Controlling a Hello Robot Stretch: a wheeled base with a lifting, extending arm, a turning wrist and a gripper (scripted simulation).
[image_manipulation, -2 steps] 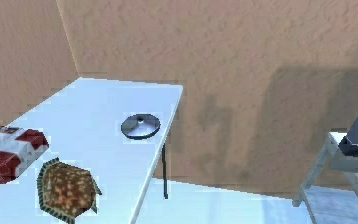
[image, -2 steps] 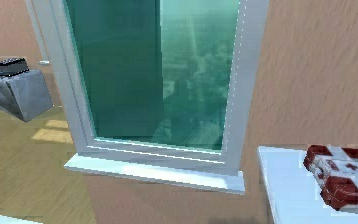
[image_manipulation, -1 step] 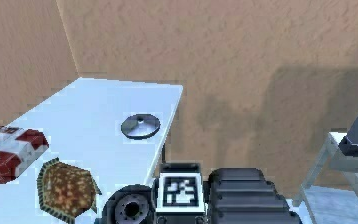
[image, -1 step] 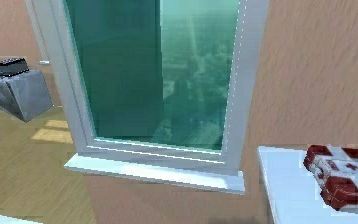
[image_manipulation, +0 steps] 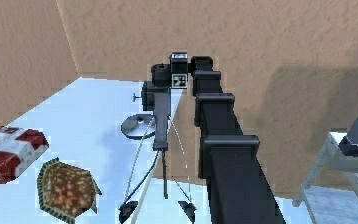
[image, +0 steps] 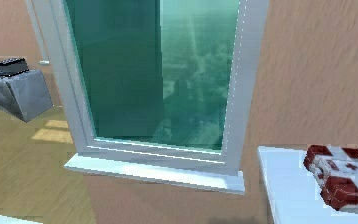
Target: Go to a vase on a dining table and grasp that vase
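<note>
Nearby lie a red-white box [image_manipulation: 12, 150], mottled brown lump [image_manipulation: 67, 188] and grey disc [image_manipulation: 137, 125]; the pincer [image_manipulation: 157, 208] holds nothing.

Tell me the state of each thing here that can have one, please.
Window: shut.
Arm: stretched out over the table.
Gripper: above the table; it holds nothing.
Red-white box: lying on the table.
Brown dish: lying flat on the table.
</note>
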